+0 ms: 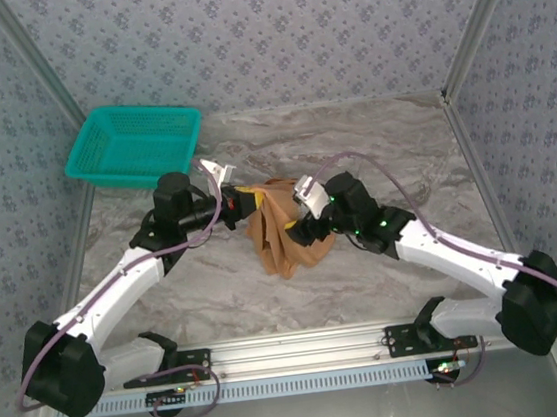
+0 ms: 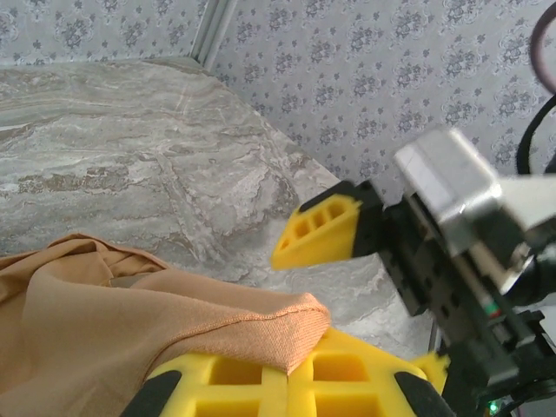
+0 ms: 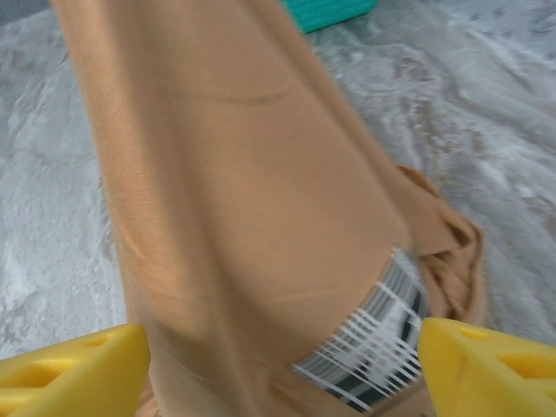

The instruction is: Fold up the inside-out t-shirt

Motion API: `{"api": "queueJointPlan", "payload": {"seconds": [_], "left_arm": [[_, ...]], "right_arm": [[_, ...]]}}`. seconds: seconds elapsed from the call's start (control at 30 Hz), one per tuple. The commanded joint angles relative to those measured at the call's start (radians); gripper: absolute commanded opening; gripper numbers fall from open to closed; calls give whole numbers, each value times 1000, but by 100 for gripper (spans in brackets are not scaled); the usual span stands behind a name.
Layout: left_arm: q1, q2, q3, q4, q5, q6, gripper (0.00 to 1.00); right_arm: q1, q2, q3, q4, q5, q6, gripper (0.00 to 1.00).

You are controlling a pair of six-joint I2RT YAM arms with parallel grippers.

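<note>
The orange-tan t-shirt [image 1: 279, 231] hangs bunched over the middle of the table [image 1: 403, 154], its long way running twelve to six. My left gripper [image 1: 242, 200] pinches its hem at ten o'clock. My right gripper [image 3: 278, 340] moves quickly at three o'clock, jaws wide apart, with the cloth between them.

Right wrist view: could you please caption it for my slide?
Open right pincer straddles the hanging orange-tan t-shirt, label visible, above marble table.

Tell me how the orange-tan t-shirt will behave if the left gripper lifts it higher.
Probably floppy: the t-shirt hangs in loose folds from the left gripper, so it should droop and swing. Likely light, since a pinch on one hem holds up much of it. The right gripper stands open around the cloth, so nothing there would steady it.
</note>
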Motion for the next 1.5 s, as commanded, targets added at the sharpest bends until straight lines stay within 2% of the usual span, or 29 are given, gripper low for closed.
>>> {"api": "queueJointPlan", "payload": {"seconds": [0.0,0.07,0.13,0.23,0.3,0.33,0.37,0.43,0.5,0.53,0.6,0.73,0.83,0.9,1.0,1.07,1.2,1.33,1.47], "left_arm": [[4,-9,38,-6,21,22,0],[5,-11,38,-12,17,24,0],[4,-14,34,-13,14,24,0],[4,-24,29,-15,1,27,0],[4,-34,24,-20,-33,29,0],[5,-39,22,-30,-66,31,0],[4,-45,21,-54,-134,34,0],[5,-40,29,-131,-340,37,2],[5,-3,66,-240,-570,36,7],[5,17,87,-281,-627,42,11],[1,47,121,-346,-671,45,24],[-48,-23,68,-317,-658,13,43],[-149,-113,-32,-234,-615,-47,56],[-227,-121,-78,-163,-568,-77,60],[-331,-52,-91,-97,-537,-70,62],[-370,16,-70,-102,-557,-45,62],[-382,128,-15,-82,-575,-4,58],[-383,217,52,-53,-520,10,51],[-383,267,76,-18,-492,-1,51]], "right_arm": [[29,20,6,116,-52,-12,83],[35,46,0,132,-30,-3,82],[33,73,4,130,0,4,73],[16,99,16,120,32,17,37],[-6,83,34,84,8,35,10],[-20,61,41,60,-10,51,0],[-43,22,46,32,-58,73,0],[-103,-69,37,5,-209,134,0],[-172,-162,-4,76,-357,241,0],[-191,-189,-23,114,-388,291,0],[-216,-209,-48,174,-435,377,0],[-224,-179,-78,250,-417,475,0],[-240,-149,-89,292,-399,540,0],[-245,-133,-92,301,-390,565,0],[-258,-128,-100,307,-383,586,0],[-270,-132,-108,315,-385,594,0],[-280,-145,-114,312,-387,600,0],[-282,-161,-123,301,-378,598,0],[-286,-169,-127,285,-374,590,0]]}}
